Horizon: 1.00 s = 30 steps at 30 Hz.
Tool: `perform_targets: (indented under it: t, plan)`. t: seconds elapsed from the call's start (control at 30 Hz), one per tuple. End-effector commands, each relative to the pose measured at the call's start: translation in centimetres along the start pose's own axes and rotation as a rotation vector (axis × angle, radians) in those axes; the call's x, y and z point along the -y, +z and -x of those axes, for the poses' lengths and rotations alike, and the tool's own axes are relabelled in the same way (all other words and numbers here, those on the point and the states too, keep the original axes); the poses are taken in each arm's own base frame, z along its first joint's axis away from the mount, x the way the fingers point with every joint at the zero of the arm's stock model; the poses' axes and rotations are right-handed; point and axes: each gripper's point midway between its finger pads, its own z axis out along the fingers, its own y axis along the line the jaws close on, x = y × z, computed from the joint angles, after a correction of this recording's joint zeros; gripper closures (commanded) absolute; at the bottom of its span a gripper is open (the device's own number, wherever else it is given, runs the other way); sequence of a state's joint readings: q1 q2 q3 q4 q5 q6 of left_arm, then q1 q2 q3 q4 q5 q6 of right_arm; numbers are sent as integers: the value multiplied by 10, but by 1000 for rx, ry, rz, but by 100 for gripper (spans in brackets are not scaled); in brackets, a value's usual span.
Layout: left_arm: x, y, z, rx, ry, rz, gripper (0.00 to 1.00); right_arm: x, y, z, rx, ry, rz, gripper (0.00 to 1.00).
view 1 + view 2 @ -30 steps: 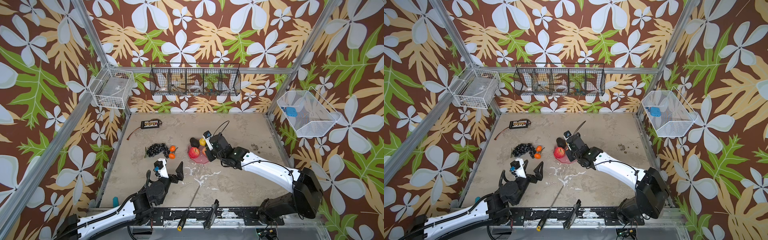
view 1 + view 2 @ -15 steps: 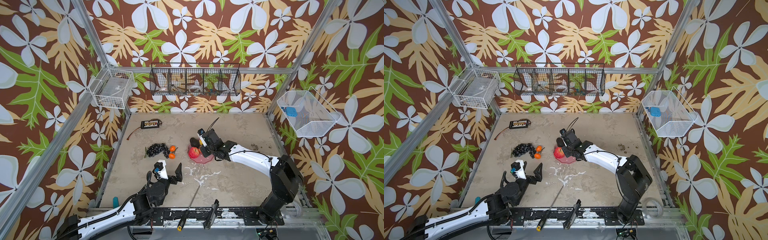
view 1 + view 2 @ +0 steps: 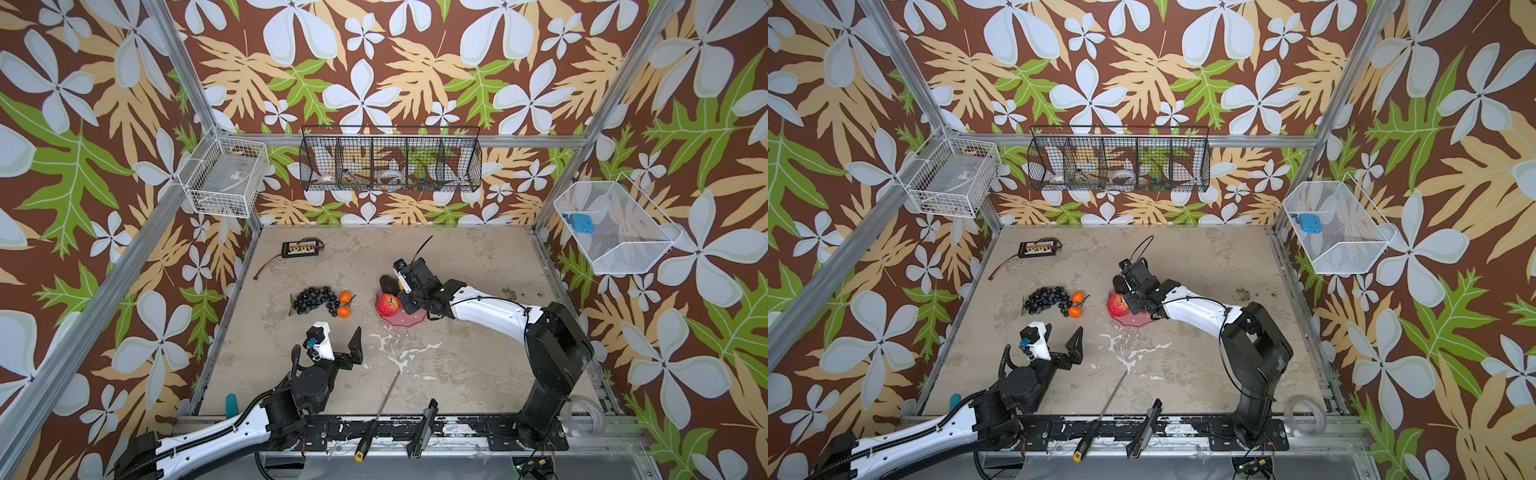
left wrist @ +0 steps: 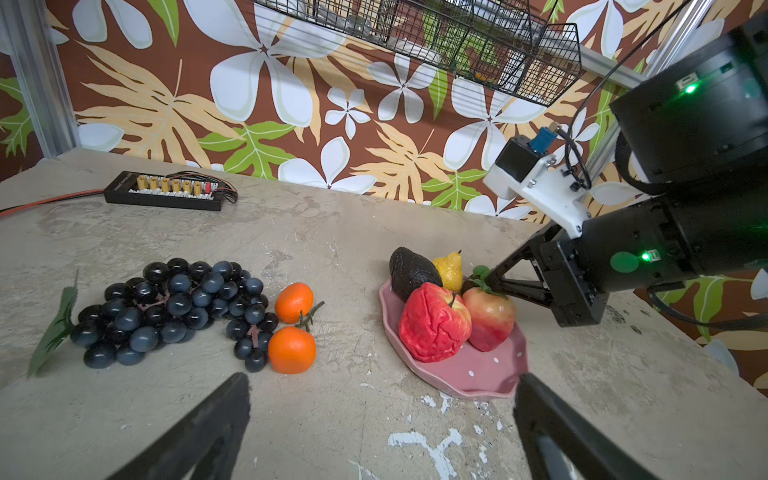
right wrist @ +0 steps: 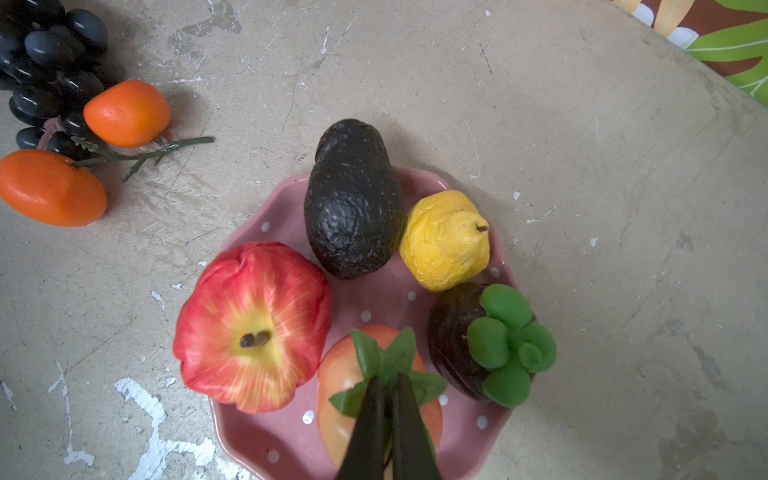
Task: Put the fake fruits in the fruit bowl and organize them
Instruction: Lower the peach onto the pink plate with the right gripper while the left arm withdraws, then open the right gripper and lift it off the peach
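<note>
Pinching the green leaf tuft of the pale red fruit (image 5: 334,370), the right gripper (image 5: 386,377) has its fingers clenched tight. My read is that the leaf gives narrow fingers a better bite than the smooth round body. That fruit seems to rest inside the fruit bowl (image 5: 266,432), close to its rim, between the red apple (image 5: 253,328) and the dark fruit with a green cap (image 5: 453,336).

Across the bowl lies the avocado (image 5: 353,203), its tip hanging out past the scalloped rim, and the yellow fruit (image 5: 444,241) sits just beside it. The bowl's nearly full, folks: only a dotted strip in the middle and the side nearest me are bare, and the rim is shallow, so a nudge could roll a piece out.

Off the bowl's apple side, the two oranges (image 5: 126,112) and the grape bunch (image 4: 166,307) wait on the table (image 5: 540,124), huddled together, with open table between them and the bowl. The left gripper (image 4: 382,378) hangs above the table just short of the bowl, fingers spread wide and empty, with a clear run to the oranges. The grapes will likely have to drape on top.
</note>
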State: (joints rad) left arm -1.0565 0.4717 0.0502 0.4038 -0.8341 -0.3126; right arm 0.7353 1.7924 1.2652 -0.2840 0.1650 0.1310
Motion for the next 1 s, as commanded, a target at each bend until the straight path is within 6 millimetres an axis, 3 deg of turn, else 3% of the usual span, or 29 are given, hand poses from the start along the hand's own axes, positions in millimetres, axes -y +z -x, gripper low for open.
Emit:
perform_targets:
  t: [0.0,0.53,0.97]
  plan:
    - [-1,0,6,25,-11,11,0,1,2,6,18,3,-11,100]
    - [-1,1,1,19,-1,9,0,11,-4,26,65,37,-27,100]
    - [0,2,-1,14,1,2,0,6,15,21,38,40,-22,100]
